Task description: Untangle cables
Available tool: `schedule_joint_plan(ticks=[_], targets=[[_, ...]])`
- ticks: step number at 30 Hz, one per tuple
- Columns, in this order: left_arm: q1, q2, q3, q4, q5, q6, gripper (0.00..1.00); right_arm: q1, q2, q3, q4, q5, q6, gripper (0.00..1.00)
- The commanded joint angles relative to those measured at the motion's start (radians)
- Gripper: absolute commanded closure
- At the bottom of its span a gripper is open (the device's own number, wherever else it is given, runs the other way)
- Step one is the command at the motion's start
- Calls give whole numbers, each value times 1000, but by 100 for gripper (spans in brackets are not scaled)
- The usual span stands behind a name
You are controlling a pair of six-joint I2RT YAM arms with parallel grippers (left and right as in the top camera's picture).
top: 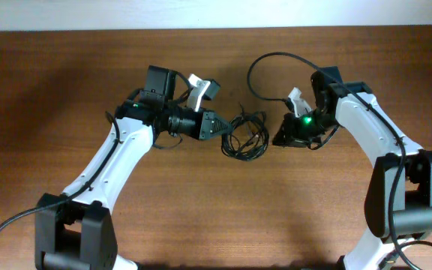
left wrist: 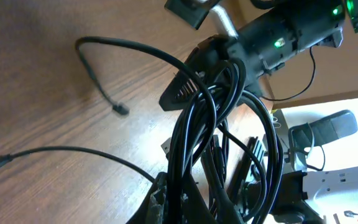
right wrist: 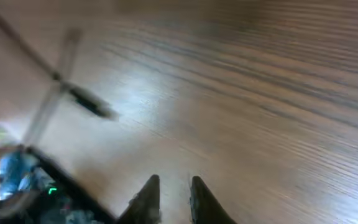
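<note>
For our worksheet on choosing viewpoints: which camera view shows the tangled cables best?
Left wrist: the cables fill the frame, with overlapping strands distinct. Overhead shows the whole bundle, but small. Right wrist shows mostly blurred table.

There is one bench and two arms, the left arm and the right arm, each with one pair of fingers: two left fingers and two right fingers. Between the two pairs lies one tangle of cables, its cords too overlapped to count. Two loose cord ends trail beyond the left fingers.
</note>
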Motion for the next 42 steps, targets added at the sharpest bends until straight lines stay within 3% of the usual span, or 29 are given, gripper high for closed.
schedule_joint_plan(ticks=[1, 3, 5, 10, 22, 26, 29, 33, 39, 42], targets=[[-1, -17, 13, -29, 11, -44, 100, -21, 9, -4, -5, -307, -156, 61], [-1, -17, 13, -44, 22, -51, 100, -50, 9, -4, -4, -392, -204, 53], [-1, -17, 13, -52, 100, -58, 100, -90, 9, -4, -23, -497, -290, 54], [1, -17, 13, -51, 117, -235, 100, -105, 9, -4, -151, -547, -496, 58], [-3, -17, 13, -63, 229, -254, 100, -105, 9, -4, -97, -727, -493, 58], [-31, -17, 13, -62, 254, -257, 100, -105, 9, -4, -34, -716, -470, 80], [-35, -17, 13, -62, 255, -257, 100, -104, 9, -4, 46, -596, -331, 83], [-35, -17, 13, -62, 254, -256, 100, -104, 9, -4, 66, -428, -287, 94], [-36, -17, 13, -77, -40, -256, 100, -104, 9, -4, 56, -11, -97, 92], [-71, -17, 4, -98, -379, -256, 100, -104, 9, -4, 27, 47, -96, 89]])
